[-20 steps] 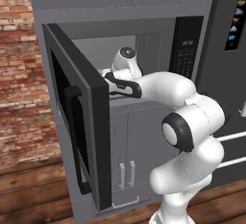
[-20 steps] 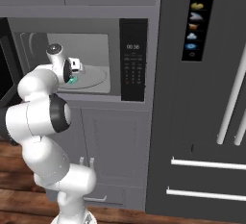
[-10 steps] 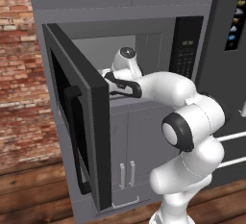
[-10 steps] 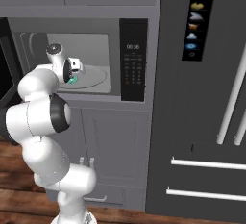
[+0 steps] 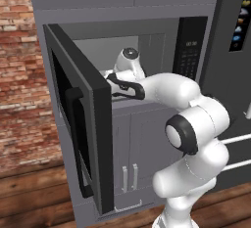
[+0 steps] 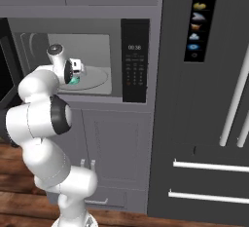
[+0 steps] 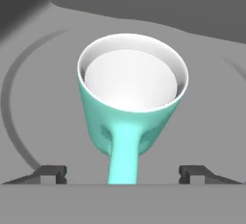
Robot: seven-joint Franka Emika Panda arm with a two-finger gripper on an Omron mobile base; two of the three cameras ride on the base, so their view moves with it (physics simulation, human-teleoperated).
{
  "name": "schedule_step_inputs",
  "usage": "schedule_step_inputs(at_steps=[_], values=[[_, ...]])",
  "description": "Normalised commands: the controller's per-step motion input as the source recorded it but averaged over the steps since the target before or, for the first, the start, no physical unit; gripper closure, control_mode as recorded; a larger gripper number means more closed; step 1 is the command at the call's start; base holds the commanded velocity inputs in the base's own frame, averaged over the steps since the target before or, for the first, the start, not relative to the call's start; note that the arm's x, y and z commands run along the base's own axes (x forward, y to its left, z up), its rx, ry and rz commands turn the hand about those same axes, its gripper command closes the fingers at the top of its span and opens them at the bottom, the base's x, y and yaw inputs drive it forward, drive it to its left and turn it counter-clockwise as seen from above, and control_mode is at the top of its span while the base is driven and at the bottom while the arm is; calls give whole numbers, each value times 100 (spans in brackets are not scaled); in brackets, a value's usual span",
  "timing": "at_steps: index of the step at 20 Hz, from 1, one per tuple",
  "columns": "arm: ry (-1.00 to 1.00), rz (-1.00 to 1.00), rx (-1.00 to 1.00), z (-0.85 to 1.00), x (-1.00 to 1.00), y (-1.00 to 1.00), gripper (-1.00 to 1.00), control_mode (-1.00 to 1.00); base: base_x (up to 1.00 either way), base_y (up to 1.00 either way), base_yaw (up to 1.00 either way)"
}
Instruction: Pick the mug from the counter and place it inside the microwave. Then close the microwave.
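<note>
Nothing much has shifted in the two base views since a second ago, arm and door sit right where they were, though the jaws have let go in that time. From the left base view, the white arm reaches past the wide-open dark glass door [image 5: 81, 124] with its black vertical handle [image 5: 78, 144] and into the large grey built-in microwave [image 5: 147, 46], whose black keypad panel [image 5: 188, 51] sits to the right of the cavity; the hand is tucked inside and I can't make out the fingers or the cup from here. From the right base view, the two-finger gripper [image 6: 74, 75] hangs inside the cavity at its left side, just over the round grey turntable [image 6: 95, 79], and a bit of the small teal-green mug with the white inside [image 6: 73, 80] peeks out below the hand. To the right stands a tall dark grey fridge [image 6: 204, 99], and grey cabinet doors [image 6: 112, 148] sit under the microwave. From the hand view, the mug stands upright on the turntable, its handle pointing toward the camera, and the two dark fingertips [image 7: 50, 172] are spread wide on either side, well clear of it, so the gripper is open and holding nothing.
</note>
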Motion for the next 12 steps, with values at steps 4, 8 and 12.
schedule_step_inputs(at_steps=[4,8,12], values=[[-2,-2,2,0,-20,-19,-100,-100,0,0,0],[-4,-5,6,0,-48,-32,-100,-100,0,0,0],[-1,-7,8,0,-58,-39,-100,-100,0,0,0]])
